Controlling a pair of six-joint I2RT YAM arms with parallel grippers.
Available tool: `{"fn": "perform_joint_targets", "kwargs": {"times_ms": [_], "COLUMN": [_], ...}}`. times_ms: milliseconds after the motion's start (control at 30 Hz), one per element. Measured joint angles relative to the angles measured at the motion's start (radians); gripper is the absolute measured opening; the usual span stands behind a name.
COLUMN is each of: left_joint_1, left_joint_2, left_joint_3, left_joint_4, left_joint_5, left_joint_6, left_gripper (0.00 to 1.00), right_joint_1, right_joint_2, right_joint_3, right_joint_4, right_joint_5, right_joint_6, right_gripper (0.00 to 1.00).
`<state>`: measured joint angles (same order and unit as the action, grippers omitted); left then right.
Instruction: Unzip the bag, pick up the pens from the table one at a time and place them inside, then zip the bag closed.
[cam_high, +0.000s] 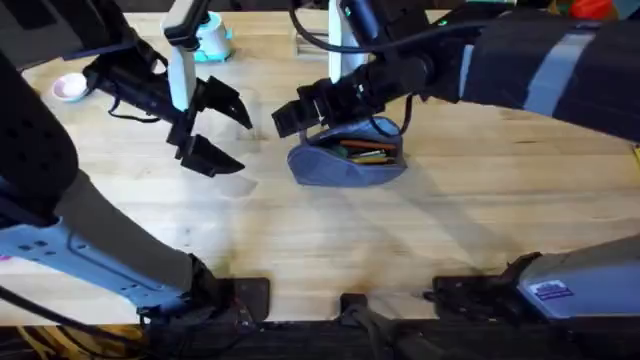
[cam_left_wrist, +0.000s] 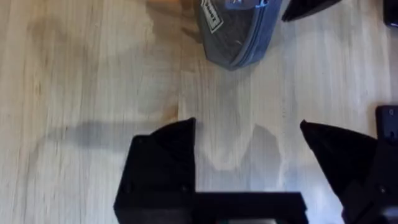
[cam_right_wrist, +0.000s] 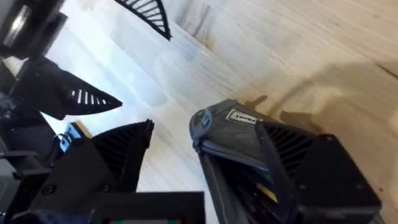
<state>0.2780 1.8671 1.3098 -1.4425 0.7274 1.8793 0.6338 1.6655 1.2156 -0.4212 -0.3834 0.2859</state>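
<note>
The blue-grey bag (cam_high: 345, 165) lies on the table (cam_high: 420, 240) just right of centre, its zip open. Orange, red and green pens (cam_high: 366, 152) show inside it. My right gripper (cam_high: 306, 112) hovers at the bag's left end, open. In the right wrist view the right gripper (cam_right_wrist: 208, 165) has the bag's end (cam_right_wrist: 227, 127) between its spread fingers, one finger (cam_right_wrist: 311, 168) over the opening. My left gripper (cam_high: 215, 132) is open and holds nothing, a short way left of the bag. In the left wrist view the left gripper (cam_left_wrist: 249, 155) is over bare wood, and the bag's rounded end (cam_left_wrist: 236, 34) lies farther off.
A small pink and white object (cam_high: 70, 88) sits at the far left. A teal and white object (cam_high: 212, 40) stands at the back, with a pale wooden piece (cam_high: 310, 45) beside it. Bare wood stretches across the front half of the table.
</note>
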Motion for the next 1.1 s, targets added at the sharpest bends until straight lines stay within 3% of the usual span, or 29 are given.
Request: {"fn": "perform_joint_targets", "kwargs": {"times_ms": [233, 333, 533, 567, 733, 1100], "left_joint_1": [0.020, 0.020, 0.020, 0.020, 0.020, 0.020], "left_joint_2": [0.000, 0.000, 0.000, 0.000, 0.000, 0.000], "left_joint_3": [0.000, 0.000, 0.000, 0.000, 0.000, 0.000], "left_joint_4": [0.007, 0.008, 0.007, 0.007, 0.006, 0.007], "left_joint_5": [0.011, 0.011, 0.011, 0.012, 0.013, 0.047], "left_joint_6": [0.000, 0.000, 0.000, 0.000, 0.000, 0.003], "left_gripper": [0.993, 0.993, 0.993, 0.993, 0.993, 0.993], "right_joint_1": [0.026, 0.042, 0.051, 0.050, 0.050, 0.051], "right_joint_2": [0.052, 0.070, 0.073, 0.073, 0.073, 0.027], "right_joint_3": [0.000, 0.000, 0.000, 0.000, 0.000, -0.001], "right_joint_4": [0.023, 0.042, 0.049, 0.049, 0.049, 0.025], "right_joint_5": [0.000, 0.000, -0.001, 0.000, 0.000, 0.000], "right_joint_6": [0.021, 0.023, 0.037, 0.040, 0.047, 0.035], "right_gripper": [0.993, 0.914, 0.510, 0.370, 0.052, 0.032]}}
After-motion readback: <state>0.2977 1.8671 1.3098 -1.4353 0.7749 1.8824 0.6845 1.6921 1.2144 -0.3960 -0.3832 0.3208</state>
